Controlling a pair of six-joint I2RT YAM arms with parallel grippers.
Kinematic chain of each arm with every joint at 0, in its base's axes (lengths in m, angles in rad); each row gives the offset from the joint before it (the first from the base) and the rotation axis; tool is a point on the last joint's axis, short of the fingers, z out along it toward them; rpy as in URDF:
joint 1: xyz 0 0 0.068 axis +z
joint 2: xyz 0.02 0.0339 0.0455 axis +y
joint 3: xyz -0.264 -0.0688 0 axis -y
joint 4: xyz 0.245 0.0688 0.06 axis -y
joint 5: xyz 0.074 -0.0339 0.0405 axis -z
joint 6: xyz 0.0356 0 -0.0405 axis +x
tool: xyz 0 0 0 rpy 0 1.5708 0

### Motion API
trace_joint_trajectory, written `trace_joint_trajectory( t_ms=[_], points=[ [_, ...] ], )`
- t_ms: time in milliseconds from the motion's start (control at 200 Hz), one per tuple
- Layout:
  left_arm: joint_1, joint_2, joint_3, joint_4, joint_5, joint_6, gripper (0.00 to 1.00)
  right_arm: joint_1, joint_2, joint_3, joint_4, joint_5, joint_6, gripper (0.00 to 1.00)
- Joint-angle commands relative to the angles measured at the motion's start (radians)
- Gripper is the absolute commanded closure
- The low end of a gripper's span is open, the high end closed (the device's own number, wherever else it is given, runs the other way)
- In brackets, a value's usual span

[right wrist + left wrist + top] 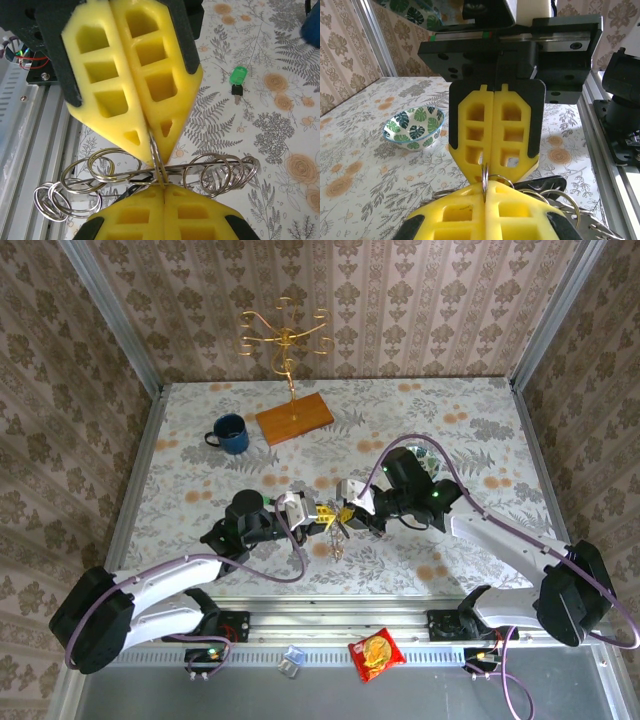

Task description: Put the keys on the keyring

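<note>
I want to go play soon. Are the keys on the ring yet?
Not yet. Done: the left pincer and right pincer both grip the keyring. In hand: holding it between them. Left: the green key lies loose on the table, on no ring.

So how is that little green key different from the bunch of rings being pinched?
The green key lies loose on the table, untouched; the ring bunch is pinched between the left fingers and right fingers. The key has a bright green head; the bunch is silvery metal with a black piece. The key is single; the bunch is many loops. Both are small.
</note>
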Motion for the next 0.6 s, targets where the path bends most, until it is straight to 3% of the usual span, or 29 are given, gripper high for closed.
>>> trace_joint_trajectory(
  t_ms=[0, 80, 210, 365, 595],
  points=[
    [0.003, -0.010, 0.010, 0.074, 0.016, -0.022, 1.00, 0.000, -0.030, 0.001, 0.048, -0.019, 0.023, 1.00],
    [0.004, -0.016, 0.008, 0.068, 0.014, -0.023, 1.00, -0.006, -0.062, -0.022, 0.050, 0.004, 0.023, 0.88],
    [0.003, -0.017, 0.008, 0.071, 0.013, -0.022, 1.00, -0.008, -0.088, -0.035, 0.020, 0.034, 0.011, 0.80],
    [0.003, -0.015, 0.010, 0.073, 0.019, -0.022, 1.00, -0.008, -0.103, -0.037, 0.022, 0.057, 0.010, 0.75],
    [0.005, -0.011, 0.010, 0.079, 0.024, -0.025, 1.00, -0.008, -0.106, -0.031, 0.083, -0.003, 0.040, 0.71]
  ],
)
